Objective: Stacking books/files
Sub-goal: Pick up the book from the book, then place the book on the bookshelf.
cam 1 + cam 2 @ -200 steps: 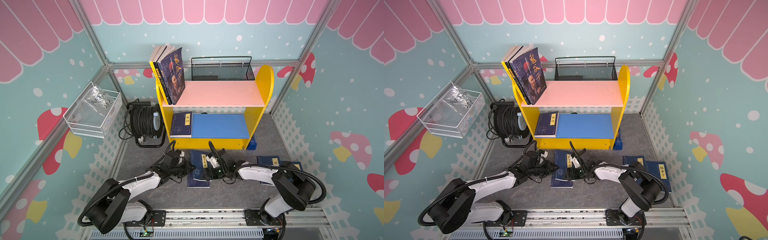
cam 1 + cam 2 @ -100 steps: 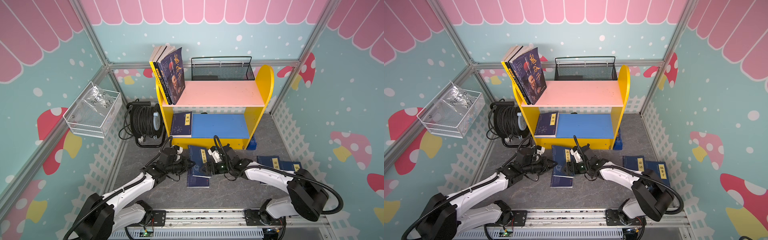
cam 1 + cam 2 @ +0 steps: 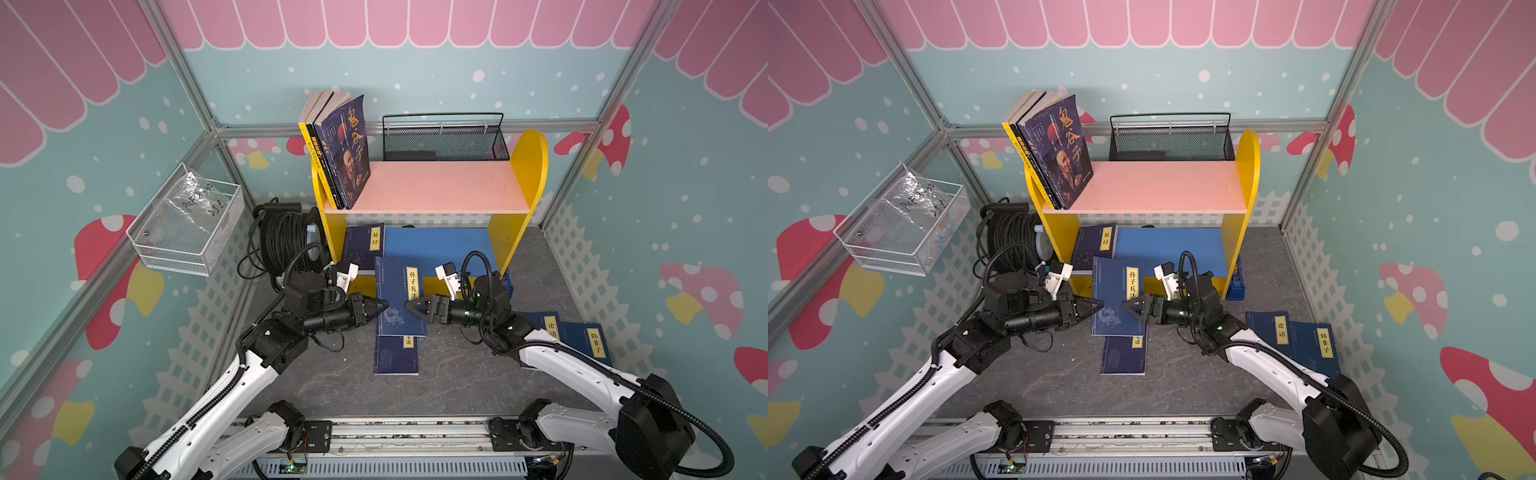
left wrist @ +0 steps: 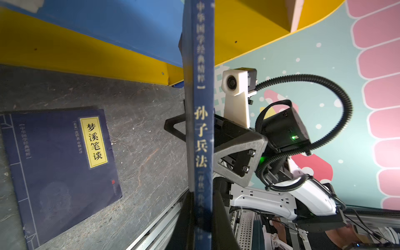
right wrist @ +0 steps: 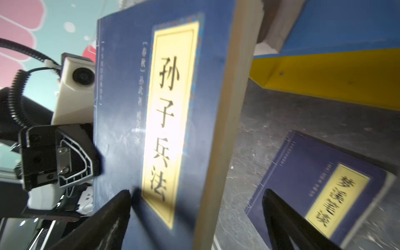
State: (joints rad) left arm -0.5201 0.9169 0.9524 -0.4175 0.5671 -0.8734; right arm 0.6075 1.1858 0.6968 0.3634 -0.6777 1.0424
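Left pincer (image 3: 382,308) grips navy book (image 3: 392,291), long axis toward shelf (image 3: 534,166); right pincer (image 3: 411,306) agape.

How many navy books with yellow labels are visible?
5: shelf book on the blue shelf; held book in the left pincer; floor book below it; two books side by side near the right arm. Others may be hidden.
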